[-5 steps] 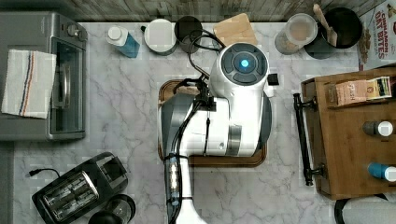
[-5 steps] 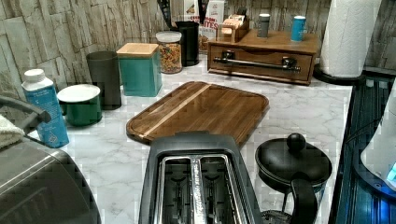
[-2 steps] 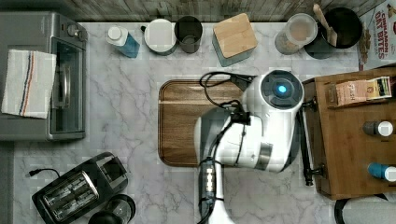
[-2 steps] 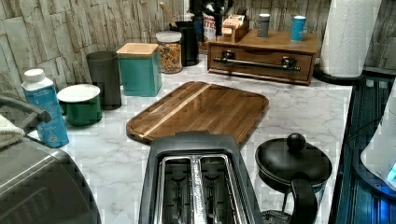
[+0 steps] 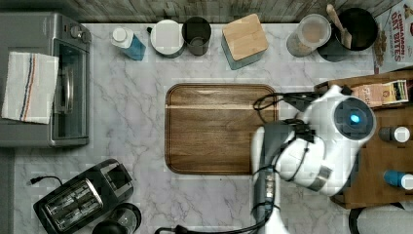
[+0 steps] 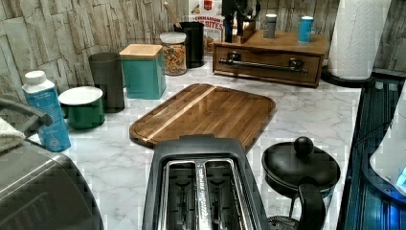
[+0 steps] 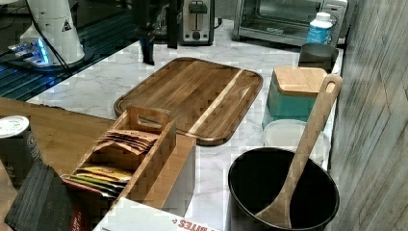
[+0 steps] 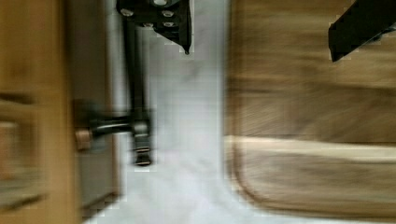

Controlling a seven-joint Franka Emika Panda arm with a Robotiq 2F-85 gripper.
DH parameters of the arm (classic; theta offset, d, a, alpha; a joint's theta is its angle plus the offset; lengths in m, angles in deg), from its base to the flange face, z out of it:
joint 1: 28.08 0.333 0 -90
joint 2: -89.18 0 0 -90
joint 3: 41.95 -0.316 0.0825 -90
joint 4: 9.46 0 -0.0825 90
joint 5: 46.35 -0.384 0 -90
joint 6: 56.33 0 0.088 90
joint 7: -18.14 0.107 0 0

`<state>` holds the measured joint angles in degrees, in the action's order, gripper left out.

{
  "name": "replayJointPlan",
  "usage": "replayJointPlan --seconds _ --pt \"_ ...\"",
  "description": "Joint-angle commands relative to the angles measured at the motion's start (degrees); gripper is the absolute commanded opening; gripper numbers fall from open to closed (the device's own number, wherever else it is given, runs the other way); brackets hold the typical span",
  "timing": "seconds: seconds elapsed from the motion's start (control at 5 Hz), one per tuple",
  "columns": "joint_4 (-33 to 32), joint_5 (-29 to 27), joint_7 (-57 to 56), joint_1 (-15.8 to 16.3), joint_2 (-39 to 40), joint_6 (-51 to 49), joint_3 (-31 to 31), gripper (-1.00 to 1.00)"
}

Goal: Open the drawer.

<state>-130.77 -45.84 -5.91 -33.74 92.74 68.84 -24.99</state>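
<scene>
- the drawer [image 6: 268, 64] sits in a low wooden box in the upper right of the left view, pushed in flush, with its black bar handle [image 6: 263, 65] running across the front panel.
- in the wrist view the drawer's front [image 8: 91, 116] and the handle [image 8: 135, 93] show close up, with one post joining the bar to the panel.
- the gripper [image 8: 261, 35] is spread open: one dark finger [image 8: 175, 21] lies over the handle's bar, the other finger [image 8: 359, 28] hangs over the cutting board [image 8: 317, 116]; whether the first finger touches the bar cannot be told.
- in the top view the white arm [image 5: 321, 146] covers the drawer's front at the right edge of the frame.
- on the box top [image 6: 287, 40] stand two small containers and a wooden holder.
- the cutting board [image 5: 219, 129] lies flat mid-counter, just beside the box, with a strip of marble counter [image 5: 136, 122] between them.
- further out: a teal canister [image 6: 143, 72], a jar [image 6: 174, 52], a dark pot with a wooden spoon [image 7: 308, 139], a toaster [image 6: 201, 191], a toaster oven [image 5: 44, 83] at the top view's left and a paper towel roll [image 6: 356, 36] in the left view's upper right.
</scene>
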Motion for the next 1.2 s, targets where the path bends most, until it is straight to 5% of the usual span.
replayJointPlan --seconds 0.2,0.8,1.0,1.2 --pt "-5.2 -1.0 -5.5 -3.8 -0.6 10.8 1.3 1.00" --pt "-8.7 3.2 -2.5 -2.2 -0.7 14.6 0.5 1.00" --pt "-9.7 11.1 1.8 -2.1 0.5 20.4 1.5 1.00" --pt "-10.7 12.6 0.4 -3.0 1.2 23.9 2.9 1.00"
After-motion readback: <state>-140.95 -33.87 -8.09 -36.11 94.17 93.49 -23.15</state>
